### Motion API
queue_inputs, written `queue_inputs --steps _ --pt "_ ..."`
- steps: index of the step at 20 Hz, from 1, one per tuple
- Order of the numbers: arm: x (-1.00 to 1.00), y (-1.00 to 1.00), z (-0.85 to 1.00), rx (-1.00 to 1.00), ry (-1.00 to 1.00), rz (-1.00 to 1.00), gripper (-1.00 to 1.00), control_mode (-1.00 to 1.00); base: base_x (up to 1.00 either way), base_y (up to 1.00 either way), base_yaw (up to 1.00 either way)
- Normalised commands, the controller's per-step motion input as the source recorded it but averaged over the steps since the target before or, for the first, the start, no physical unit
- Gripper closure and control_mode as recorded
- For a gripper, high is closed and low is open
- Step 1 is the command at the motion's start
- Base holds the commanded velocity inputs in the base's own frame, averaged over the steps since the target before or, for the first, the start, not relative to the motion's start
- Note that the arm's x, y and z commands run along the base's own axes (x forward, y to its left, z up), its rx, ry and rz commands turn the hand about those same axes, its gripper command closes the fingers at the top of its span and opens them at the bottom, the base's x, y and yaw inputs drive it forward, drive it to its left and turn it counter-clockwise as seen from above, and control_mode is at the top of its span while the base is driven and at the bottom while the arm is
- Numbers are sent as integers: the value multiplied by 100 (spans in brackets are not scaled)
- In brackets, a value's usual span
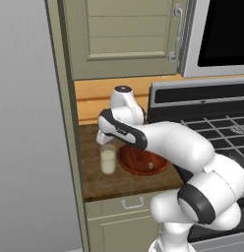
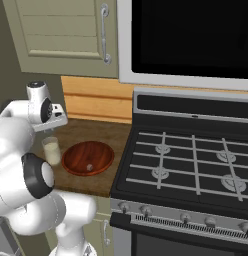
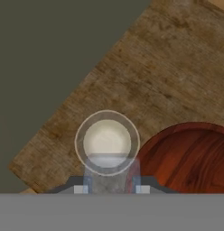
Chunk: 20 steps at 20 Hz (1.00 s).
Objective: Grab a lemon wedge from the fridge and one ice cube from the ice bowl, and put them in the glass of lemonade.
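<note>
Ice cube between jaws above glass

No legible text (or labels) anywhere.

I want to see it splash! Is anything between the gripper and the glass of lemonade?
Nothing visible. The gripper, shut on a clear ice cube, hangs right above the open glass of lemonade. The ice bowl sits beside it, not in between.

Clear straight-sided tumbler of pale lemonade: on the brown wooden counter, just left of the bowl.
Shallow reddish-brown wooden bowl: between tumbler and black gas stove.
Small pale ice cube: in the bowl.
</note>
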Motion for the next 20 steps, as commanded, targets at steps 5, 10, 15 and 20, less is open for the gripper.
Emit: queue_inputs --steps 5,10,15,20 --pt "2 9 -19 0 0 0 100 -100 0 0 0" --pt "5 25 -32 0 0 0 100 -100 0 0 0" --pt "9 2 -11 0 0 0 100 -100 0 0 0" --pt "0 0 -2 0 0 0 100 -100 0 0 0"
